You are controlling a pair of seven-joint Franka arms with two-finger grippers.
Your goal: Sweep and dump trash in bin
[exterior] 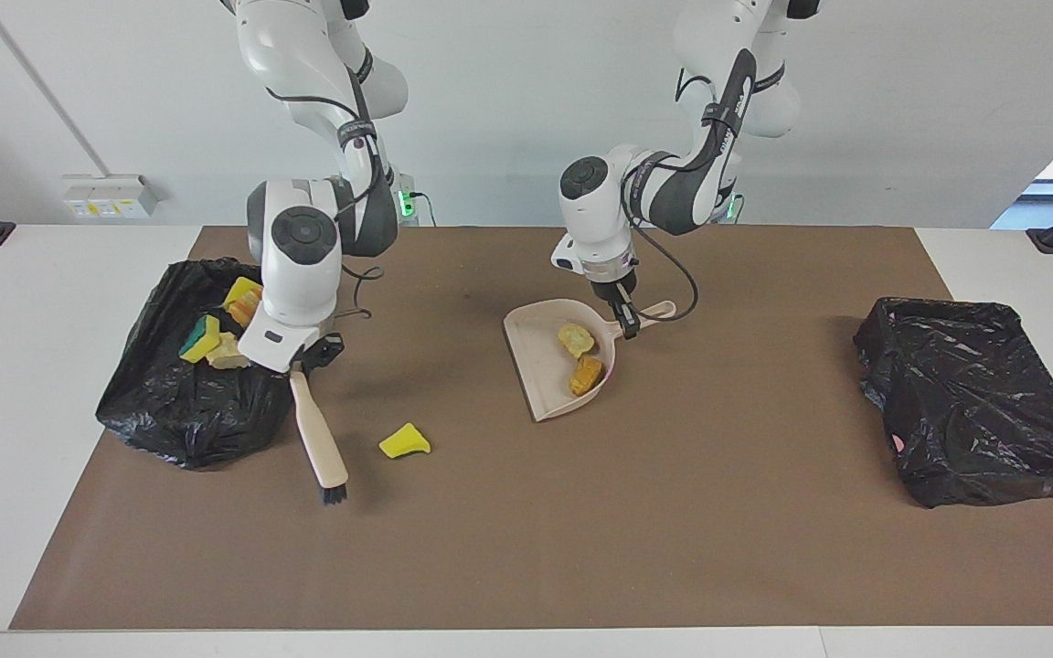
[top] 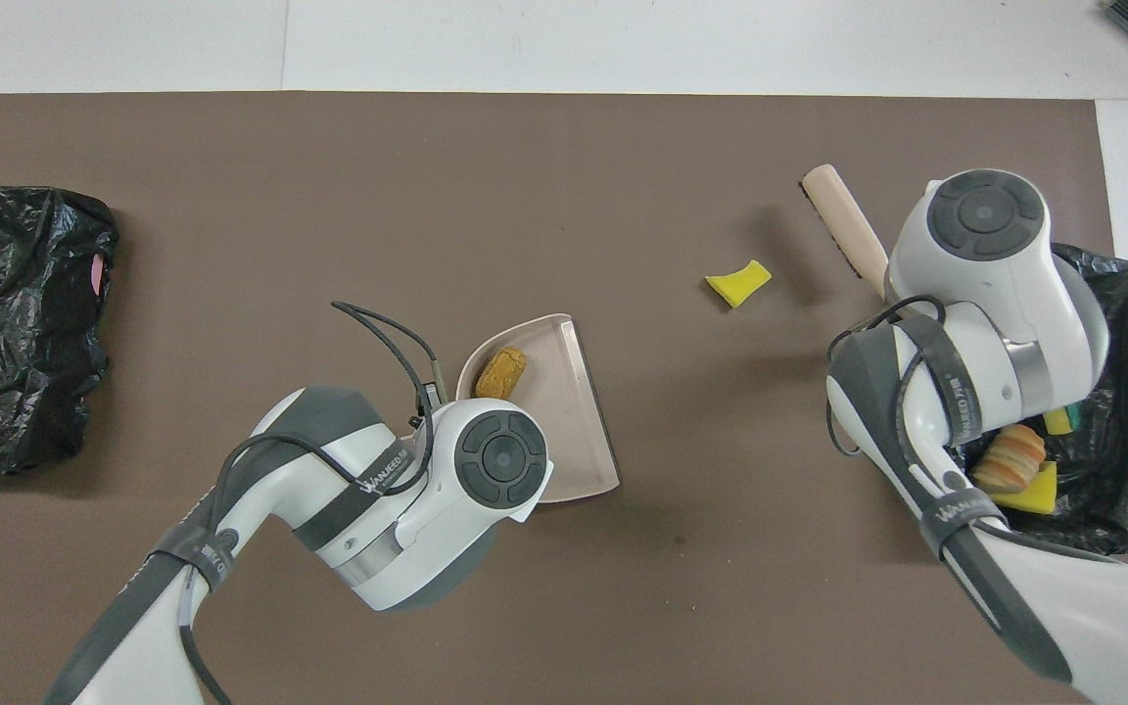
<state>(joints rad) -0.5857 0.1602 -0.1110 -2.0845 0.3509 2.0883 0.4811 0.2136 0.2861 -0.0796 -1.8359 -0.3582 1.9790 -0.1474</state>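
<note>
From the facing view, the right gripper (exterior: 309, 358) is pinched on the handle of the brush (exterior: 322, 443), which slants down from the jaws with its bristle end low over the brown mat (exterior: 526, 548). Just beside those bristles, toward the middle of the table, lies one loose yellow sponge scrap (exterior: 405, 441). The left gripper (exterior: 626, 322) is clamped on the handle of the dustpan (exterior: 545, 366), and two scraps sit in the pan just below its jaws: a yellowish lump (exterior: 577, 339) and an orange-brown lump (exterior: 587, 374). Next to the right gripper, the near bin (exterior: 188, 411) holds what look like three or four scraps, partly hidden by the arm. The other bin (exterior: 974, 402), well away from the left jaws at that arm's end of the table, shows no scraps.

From overhead, the brush (top: 848, 230) pokes out from under the right arm, its grip hidden. The loose scrap (top: 738, 282) lies between brush and dustpan (top: 569, 411). Only one lump (top: 499, 371) shows in the pan; the left arm covers the rest.

The scraps look light, soft and springy, so they would probably roll or skid under the bristles. A low, steady push from the scrap's outer side toward the pan lip suits them better than pinching. Count: two bins, one brush, one dustpan.
</note>
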